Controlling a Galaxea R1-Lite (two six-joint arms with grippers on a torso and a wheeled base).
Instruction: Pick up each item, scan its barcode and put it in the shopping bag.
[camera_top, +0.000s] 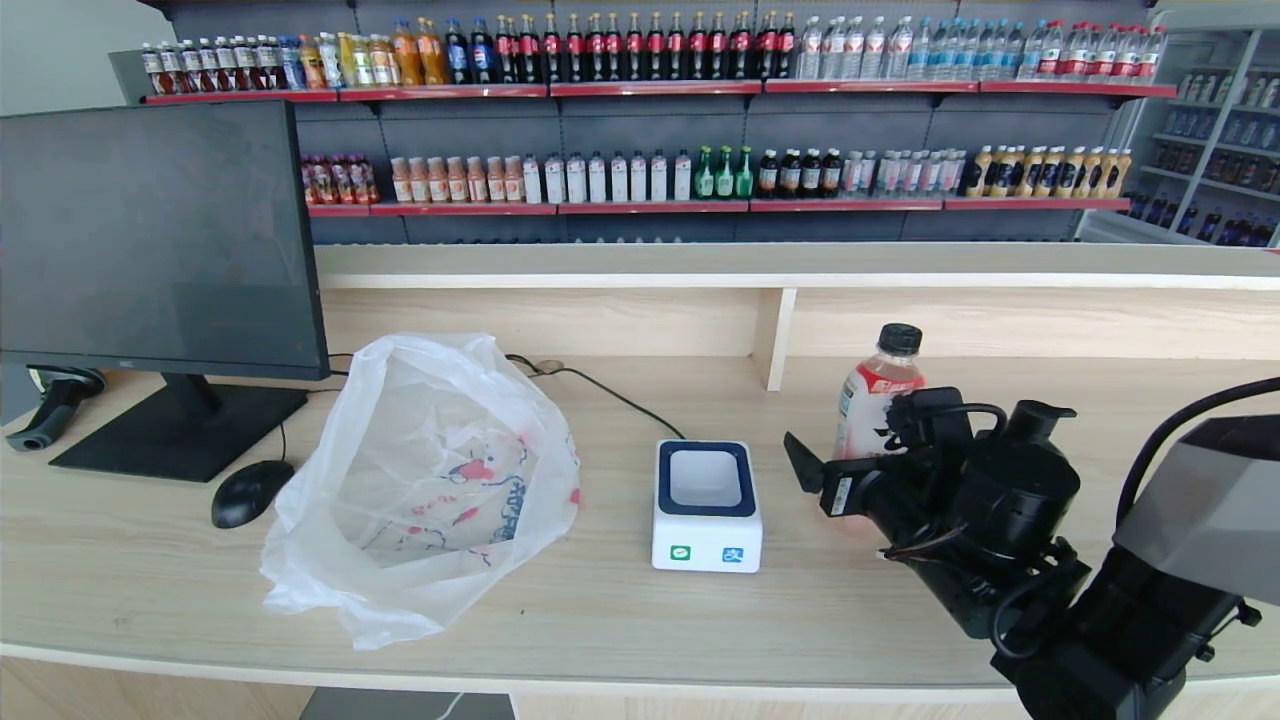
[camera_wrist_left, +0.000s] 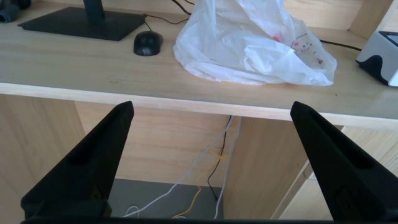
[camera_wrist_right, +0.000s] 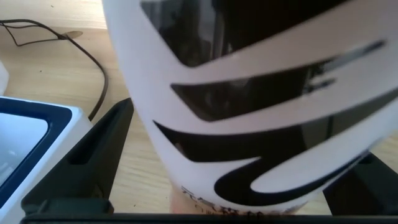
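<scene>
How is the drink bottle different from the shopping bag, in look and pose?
The bottle is rigid and upright, with a black cap; the shopping bag is soft, crumpled, translucent white, mouth open. The bottle stands to the robot's right of the scanner, the shopping bag to its left. The open right tool surrounds the bottle; no tool touches the shopping bag. Both rest on the wooden counter.

The right pincer (camera_top: 850, 450) straddles the upright bottle (camera_top: 880, 385), apparently unclamped, near the scanner (camera_top: 706, 505).
</scene>
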